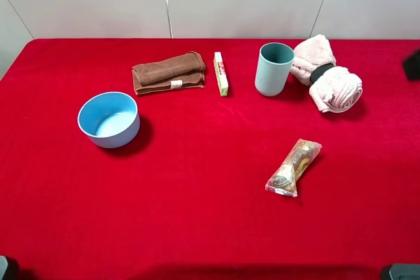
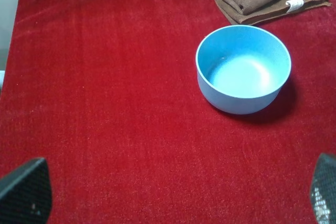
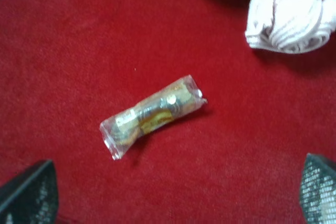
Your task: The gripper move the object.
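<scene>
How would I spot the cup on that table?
Look at the far right part of the red table, beside the rolled pink towel. The cup stands upright there: pale blue-green, taller than wide, handleless, unlike the wide, low blue bowl.

Cup [image 1: 273,69] hemmed right by pink towel roll [image 1: 327,73], touching; front and left open

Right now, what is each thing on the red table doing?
Cup: upright, empty, untouched.
Bowl: upright, empty.
Brown towel: folded, flat.
Pink towel: rolled, banded.
Snack: sealed, lying flat.
Small box: lying flat.
Left hand: open, empty.
Right hand: open, empty.
</scene>
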### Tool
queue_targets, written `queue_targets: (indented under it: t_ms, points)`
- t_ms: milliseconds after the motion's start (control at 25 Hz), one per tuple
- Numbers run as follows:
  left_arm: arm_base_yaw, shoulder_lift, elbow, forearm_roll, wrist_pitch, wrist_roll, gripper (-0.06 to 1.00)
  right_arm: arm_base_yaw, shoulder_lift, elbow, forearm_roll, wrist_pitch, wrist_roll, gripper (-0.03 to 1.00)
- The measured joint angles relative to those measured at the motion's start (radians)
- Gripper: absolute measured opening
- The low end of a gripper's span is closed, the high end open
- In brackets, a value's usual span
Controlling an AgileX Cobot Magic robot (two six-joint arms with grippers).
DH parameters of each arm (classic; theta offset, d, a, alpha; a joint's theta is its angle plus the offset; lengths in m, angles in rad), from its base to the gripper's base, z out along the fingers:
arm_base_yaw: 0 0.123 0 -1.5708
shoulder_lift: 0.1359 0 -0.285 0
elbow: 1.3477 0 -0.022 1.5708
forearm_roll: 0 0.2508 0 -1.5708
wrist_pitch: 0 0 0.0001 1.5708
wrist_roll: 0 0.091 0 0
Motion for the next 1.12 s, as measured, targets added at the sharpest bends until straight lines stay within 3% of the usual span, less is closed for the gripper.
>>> queue_targets:
  t_ms: [280,600,840,1120]
  points:
    - [0.000,0.000,0.000,0.000,0.000,0.000,0.98,-0.007,-0.303,0.215,-0.026,-0.080,0.000,0.69]
    - [0.000,0.000,0.000,0.000,0.000,0.000,0.98,-0.231,-0.618,0.420,-0.032,-0.122,0.000,0.69]
    - [0.000,0.000,0.000,0.000,0.000,0.000,0.98,-0.377,-0.797,0.443,-0.036,-0.186,-0.029,0.69]
    - [0.000,0.000,0.000,0.000,0.000,0.000,0.98,-0.407,-0.821,0.458,-0.037,-0.194,-0.045,0.69]
